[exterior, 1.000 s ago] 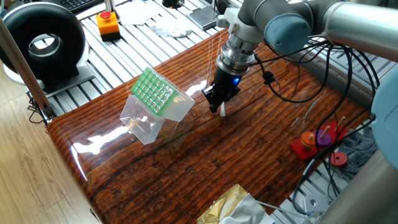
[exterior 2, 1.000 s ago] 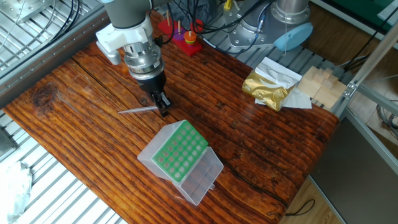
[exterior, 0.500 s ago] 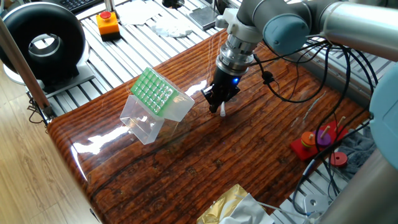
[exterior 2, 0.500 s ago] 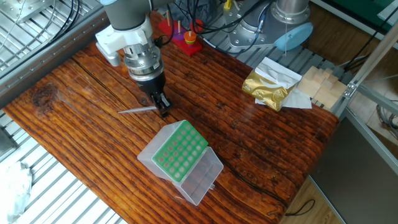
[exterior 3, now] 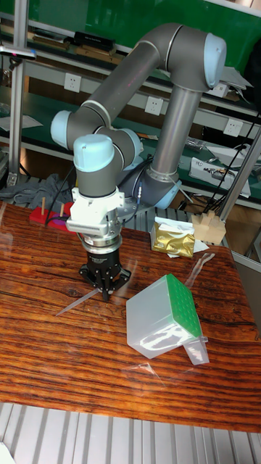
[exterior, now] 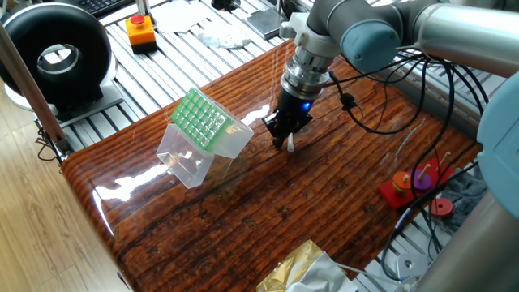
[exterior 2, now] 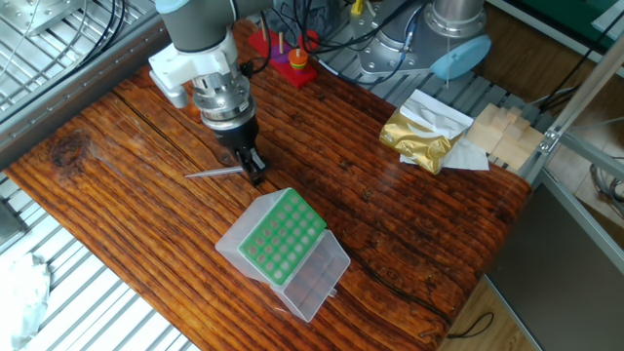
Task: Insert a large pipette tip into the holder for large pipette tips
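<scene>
Tool [exterior 2: 255,175] low on surface [exterior 2: 409,244], jaws pinching thick end of large pipette tip [exterior 2: 210,174]. Tip lies flat, pointing away from holder for large pipette tips [exterior 2: 283,237], which sits near, tilted, lid open.

Your risks:
- End-only grip: tip may pivot or slip on lift.
- Tilted grid: misaligned approach jams tip, shoves box.

A robotics lab or workshop: a grey-and-blue robot arm [exterior 3: 163,94] stands at a glossy wooden table [exterior 2: 409,234] set on slotted aluminium framing [exterior: 174,69]. An orange box with a red emergency-stop button [exterior: 140,28], loose black cables [exterior: 422,89], wall sockets [exterior 3: 153,106] and green-backed shelving [exterior 3: 87,22] surround it.
</scene>
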